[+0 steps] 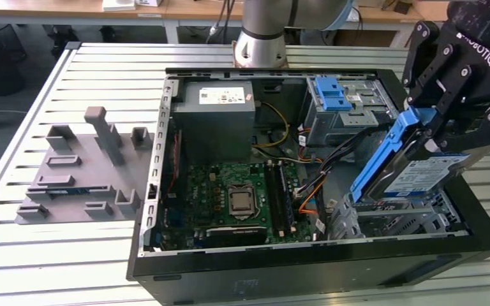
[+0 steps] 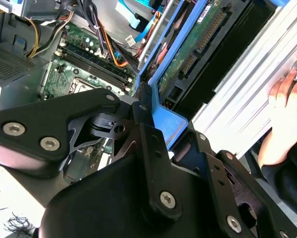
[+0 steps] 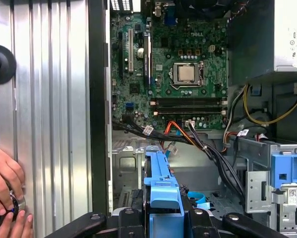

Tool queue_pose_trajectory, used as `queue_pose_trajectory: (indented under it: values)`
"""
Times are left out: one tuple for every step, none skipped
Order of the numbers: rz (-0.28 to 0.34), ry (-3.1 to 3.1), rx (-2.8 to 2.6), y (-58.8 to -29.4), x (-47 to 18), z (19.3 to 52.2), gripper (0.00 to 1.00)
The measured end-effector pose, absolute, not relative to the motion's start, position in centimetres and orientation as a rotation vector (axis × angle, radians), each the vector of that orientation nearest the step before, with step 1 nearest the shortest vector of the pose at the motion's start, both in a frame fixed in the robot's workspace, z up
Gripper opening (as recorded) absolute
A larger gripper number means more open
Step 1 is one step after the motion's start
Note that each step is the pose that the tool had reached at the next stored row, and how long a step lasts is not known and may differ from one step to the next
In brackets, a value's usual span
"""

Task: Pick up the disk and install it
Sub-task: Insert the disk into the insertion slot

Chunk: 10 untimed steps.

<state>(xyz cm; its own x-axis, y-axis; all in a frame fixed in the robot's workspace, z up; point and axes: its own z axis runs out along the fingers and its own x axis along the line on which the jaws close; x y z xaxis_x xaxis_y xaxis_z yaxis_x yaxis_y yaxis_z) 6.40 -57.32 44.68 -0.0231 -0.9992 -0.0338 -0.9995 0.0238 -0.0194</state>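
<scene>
Gripper [image 1: 448,137] clamped on disk [image 1: 426,180], tilted above open computer case [image 1: 313,271], motherboard [image 1: 237,194] and drive cage [image 1: 351,111] inside

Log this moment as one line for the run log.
gripper: shut on disk | disk: tilted over case's bay, exterior view's right, not seated | hand: on table beside case

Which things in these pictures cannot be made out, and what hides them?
The metal cage under the disk: exterior view, partly hidden by the disk.
The object under the hand: first wrist view, covered by fingers, cut off by the edge.
The disk's label: first wrist view, the disk sits edge-on in the pincer.
</scene>
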Motion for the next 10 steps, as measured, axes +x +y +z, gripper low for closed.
queue_pose_trajectory:
  values:
    - [0.015, 2.22, -2.169, -57.32, 6.41, 44.63, 0.36]
    - [0.015, 2.22, -2.169, -57.32, 6.43, 44.58, 0.36]
    - [0.015, 2.22, -2.169, -57.32, 6.44, 44.52, 0.36]
    - [0.015, 2.22, -2.169, -57.32, 6.45, 44.47, 0.36]
    - [0.015, 2.22, -2.169, -57.32, 6.48, 44.43, 0.36]
    - [0.015, 2.22, -2.169, -57.32, 6.51, 44.4, 0.36]
    - [0.015, 2.22, -2.169, -57.32, 6.55, 44.38, 0.36]
    - [0.015, 2.22, -2.169, -57.32, 6.58, 44.35, 0.36]
    - [0.015, 2.22, -2.169, -57.32, 6.61, 44.32, 0.36]
    - [0.015, 2.22, -2.169, -57.32, 6.62, 44.29, 0.36]
